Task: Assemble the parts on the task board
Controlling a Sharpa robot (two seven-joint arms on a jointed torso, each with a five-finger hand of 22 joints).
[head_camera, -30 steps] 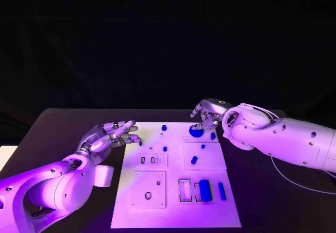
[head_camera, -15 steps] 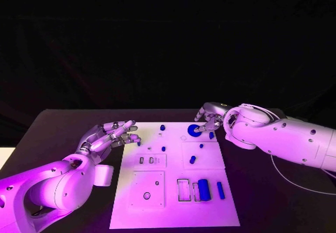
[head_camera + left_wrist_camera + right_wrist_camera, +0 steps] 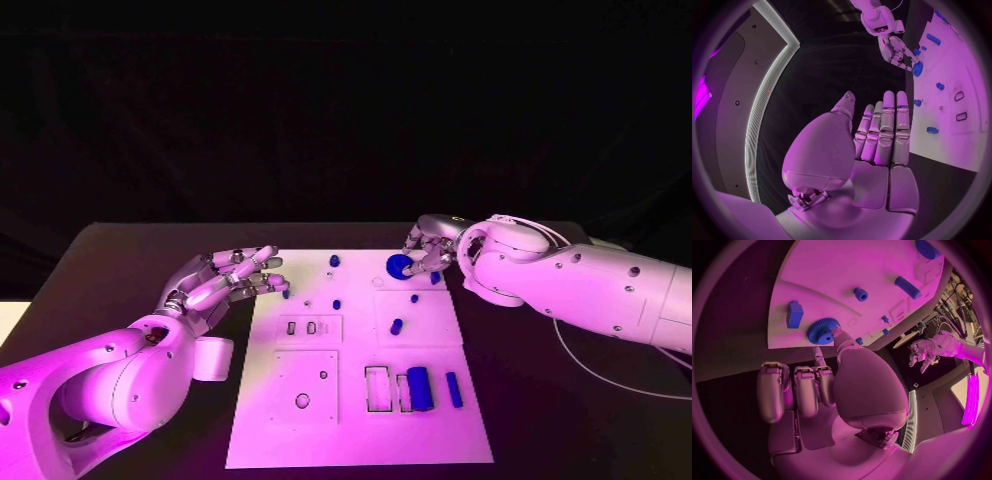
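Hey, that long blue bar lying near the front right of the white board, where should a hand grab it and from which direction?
Probably at the middle of the long blue bar, pinching its two long sides from straight above. It lies flat on the task board, its length running front to back, so the narrow width suits a pinch. The wider blue block lies close on its left, so finger room is tighter there. The right hand is on its side.

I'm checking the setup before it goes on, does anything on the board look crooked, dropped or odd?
Nothing looks damaged or spilled. The right hand pinches the blue gear at the far end of the task board, the gear tilted rather than lying flat. The left hand holds nothing beside the board's left edge.
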